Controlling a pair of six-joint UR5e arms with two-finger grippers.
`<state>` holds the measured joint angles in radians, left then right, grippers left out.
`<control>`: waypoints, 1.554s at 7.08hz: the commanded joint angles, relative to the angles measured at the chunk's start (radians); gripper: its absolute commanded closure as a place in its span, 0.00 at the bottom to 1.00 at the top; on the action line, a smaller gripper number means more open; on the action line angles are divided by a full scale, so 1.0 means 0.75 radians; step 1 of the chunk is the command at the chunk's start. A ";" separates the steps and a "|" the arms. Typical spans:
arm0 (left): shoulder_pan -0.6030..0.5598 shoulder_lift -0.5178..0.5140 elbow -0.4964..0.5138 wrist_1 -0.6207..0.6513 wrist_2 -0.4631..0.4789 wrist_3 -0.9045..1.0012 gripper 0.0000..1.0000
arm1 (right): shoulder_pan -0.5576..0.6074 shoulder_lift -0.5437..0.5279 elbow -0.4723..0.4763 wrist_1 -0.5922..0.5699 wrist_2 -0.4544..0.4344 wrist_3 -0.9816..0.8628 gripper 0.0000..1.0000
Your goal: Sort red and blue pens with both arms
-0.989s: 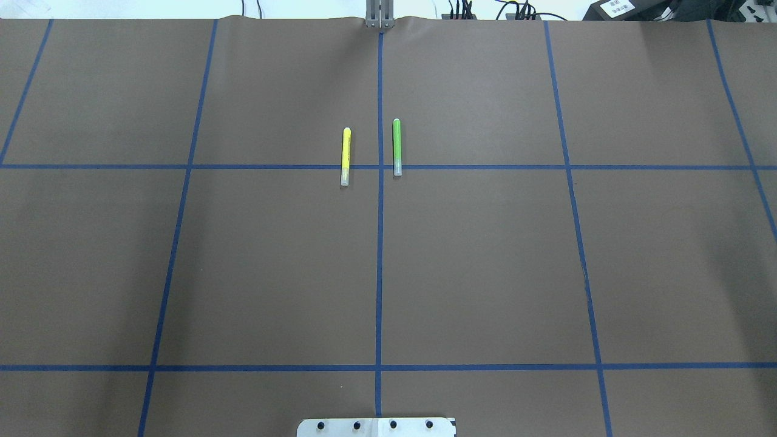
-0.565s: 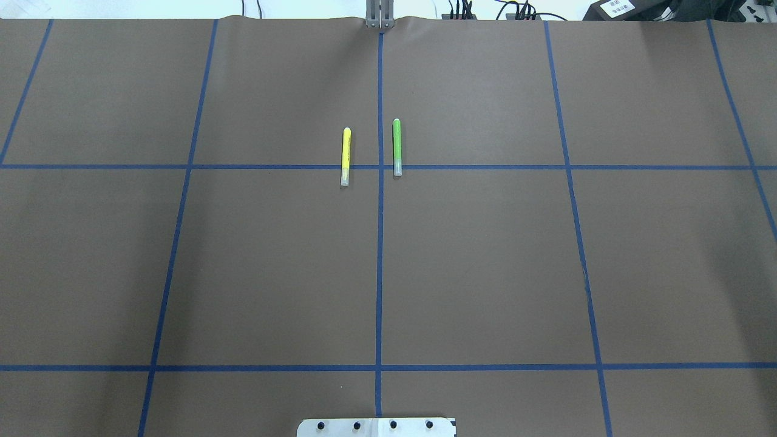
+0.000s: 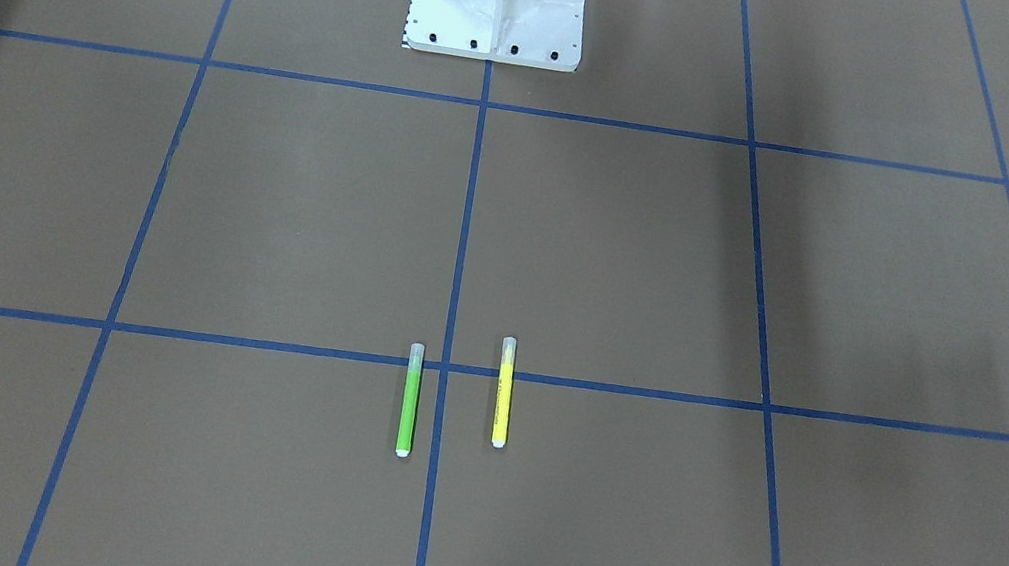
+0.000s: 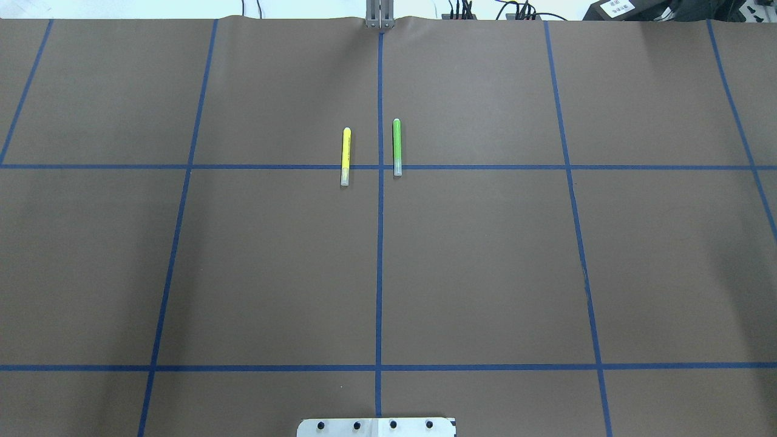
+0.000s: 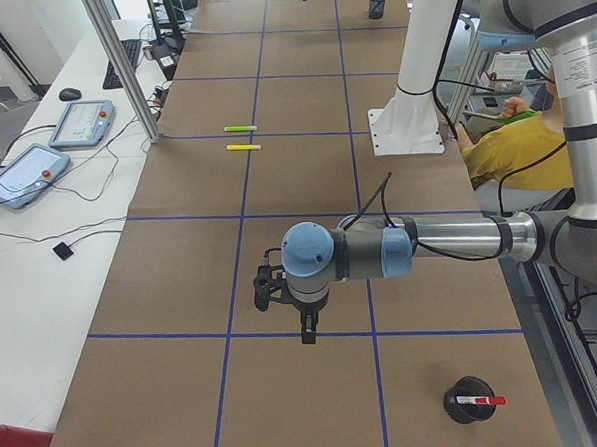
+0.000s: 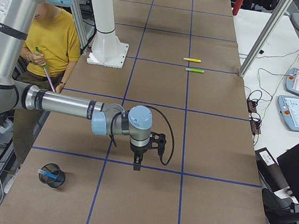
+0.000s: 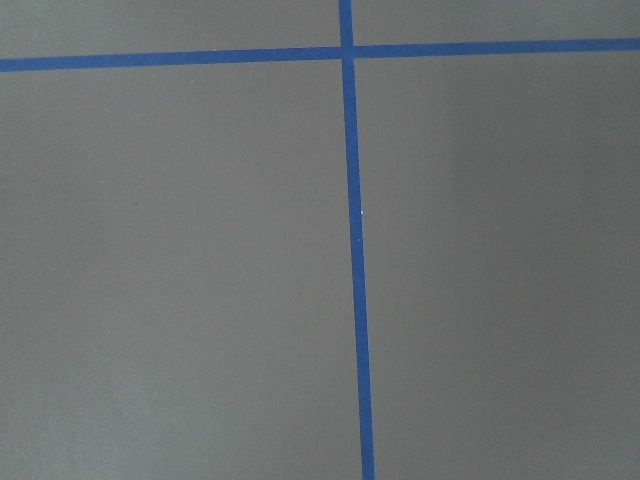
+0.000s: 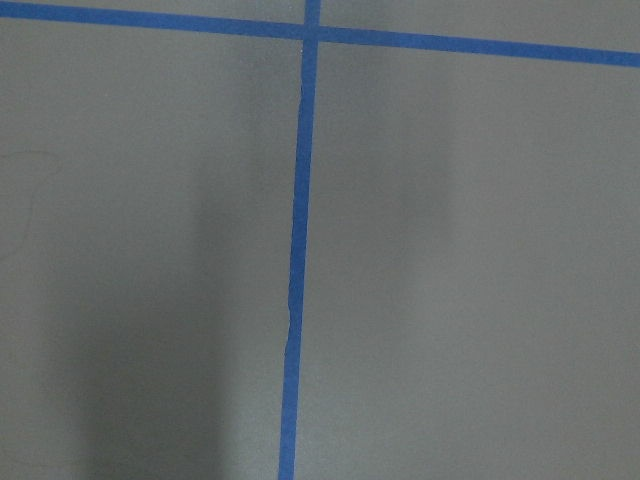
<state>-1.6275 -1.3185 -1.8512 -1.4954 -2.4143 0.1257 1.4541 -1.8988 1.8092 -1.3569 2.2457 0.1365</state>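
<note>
The sorting looks done to me: the red pen (image 5: 481,401) stands in a black mesh cup (image 5: 456,407) near the table's left end, and the blue pen (image 6: 47,172) sits in a second mesh cup (image 6: 56,181) near the right end. Only the yellow marker (image 4: 345,155) and green marker (image 4: 397,146) lie side by side mid-table. The left gripper (image 5: 306,331) and right gripper (image 6: 137,163) hang over bare table, well apart from them, and I cannot tell whether either is parted or closed.
</note>
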 commanded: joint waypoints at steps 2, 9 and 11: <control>0.002 0.001 -0.002 0.000 0.000 0.002 0.00 | 0.002 0.004 -0.001 0.003 0.000 0.002 0.00; 0.000 -0.003 -0.007 -0.002 0.000 0.002 0.00 | 0.004 0.010 0.022 0.005 0.012 0.002 0.00; 0.000 -0.003 -0.007 -0.002 0.000 0.002 0.00 | 0.002 0.010 0.022 0.005 0.014 0.002 0.00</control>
<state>-1.6268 -1.3207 -1.8561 -1.4971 -2.4145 0.1273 1.4562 -1.8914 1.8247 -1.3530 2.2560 0.1381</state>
